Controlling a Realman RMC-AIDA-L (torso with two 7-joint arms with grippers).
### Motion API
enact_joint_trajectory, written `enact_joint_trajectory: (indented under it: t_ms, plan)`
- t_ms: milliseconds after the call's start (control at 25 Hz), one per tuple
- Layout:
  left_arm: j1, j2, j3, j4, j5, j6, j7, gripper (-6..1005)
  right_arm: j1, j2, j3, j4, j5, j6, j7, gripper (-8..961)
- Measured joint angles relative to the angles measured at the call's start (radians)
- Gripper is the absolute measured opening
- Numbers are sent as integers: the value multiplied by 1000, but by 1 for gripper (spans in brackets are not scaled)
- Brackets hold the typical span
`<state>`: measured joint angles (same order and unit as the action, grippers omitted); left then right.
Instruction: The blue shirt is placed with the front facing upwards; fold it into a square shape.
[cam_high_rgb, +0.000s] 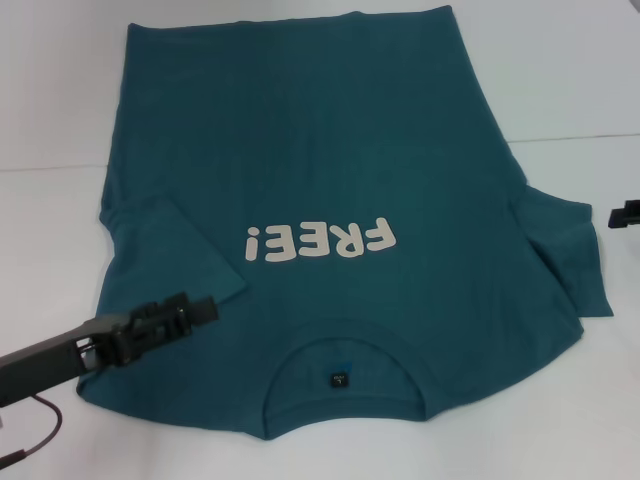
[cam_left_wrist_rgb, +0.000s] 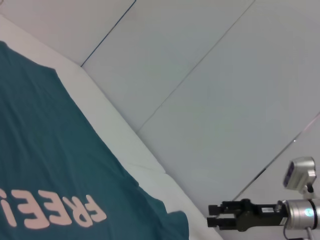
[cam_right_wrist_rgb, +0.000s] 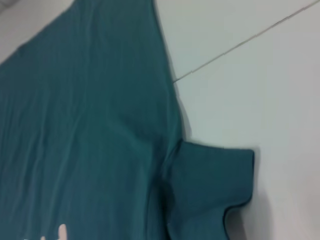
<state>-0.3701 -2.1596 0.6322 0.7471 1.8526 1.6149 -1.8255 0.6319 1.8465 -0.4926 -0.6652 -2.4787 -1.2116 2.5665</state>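
Reaching in from the lower left of the frame, the left gripper is hovering over the blue shirt beside its folded sleeve, fingers open, holding nothing. Lengthwise, the shirt is running collar-near to hem-far on the white table. At the right edge, the right gripper is sitting clear of it; I cannot tell its opening.

The blue shirt lies flat, front up, collar nearest the robot, off-white "FREE!" lettering showing, its left sleeve folded inward.
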Motion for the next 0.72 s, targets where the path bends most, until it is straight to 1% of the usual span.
enact_joint_trajectory:
  t_ms: [120,240,360,400,560,720]
  plan:
    - [1,0,0,0,-17,0,0,798,15,3,-5,2,-19,31,-6,654]
    - [1,0,0,0,-26,0,0,798,21,5,-36,12,-21,74,-10,655]
    - [0,0,0,0,-26,0,0,797,31,5,-64,50,-21,112,-6,656]
    - [0,0,0,0,-26,0,0,797,43,2,-67,86,-22,135,-1,656]
    - [-3,-1,0,0,-28,-4,2,797,59,0,-68,125,-21,164,12,657]
    - [-3,-1,0,-5,-28,-12,2,797,73,4,-68,136,-19,185,28,658]
